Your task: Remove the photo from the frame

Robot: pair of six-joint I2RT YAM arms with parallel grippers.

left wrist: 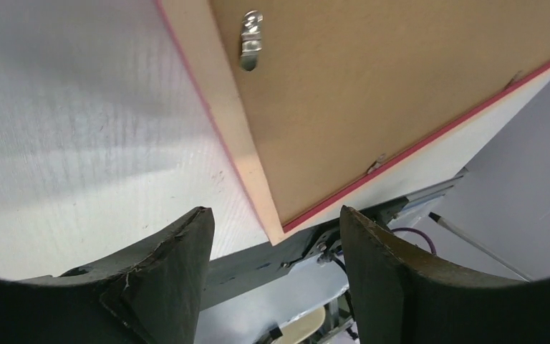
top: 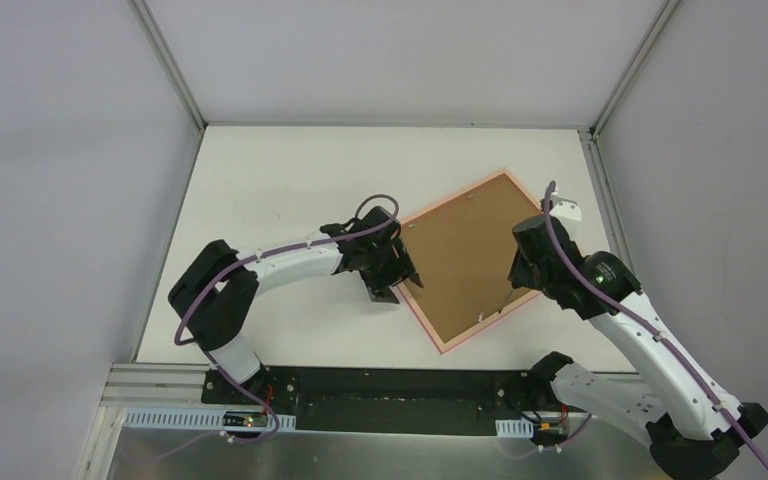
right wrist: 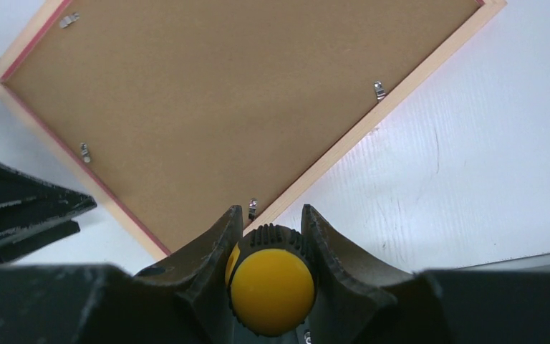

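Note:
The pink frame [top: 450, 198] lies face down and turned like a diamond on the white table. Only the photo's brown board backing [top: 465, 265] shows; the picture side is hidden. My left gripper [top: 398, 285] is open and empty at the frame's left edge. In the left wrist view its jaws [left wrist: 276, 218] stand wide just off the frame's near corner [left wrist: 236, 122]. My right gripper [top: 520, 285] is shut on the yellow-handled screwdriver [right wrist: 272, 287], above the frame's right edge [right wrist: 329, 161], close to a metal clip [right wrist: 252, 208].
Small metal clips [right wrist: 378, 89] sit along the backing's edges [right wrist: 84, 151]. The dark rail [top: 390, 385] runs along the table's near edge. Grey enclosure walls [top: 60, 150] stand left, right and behind.

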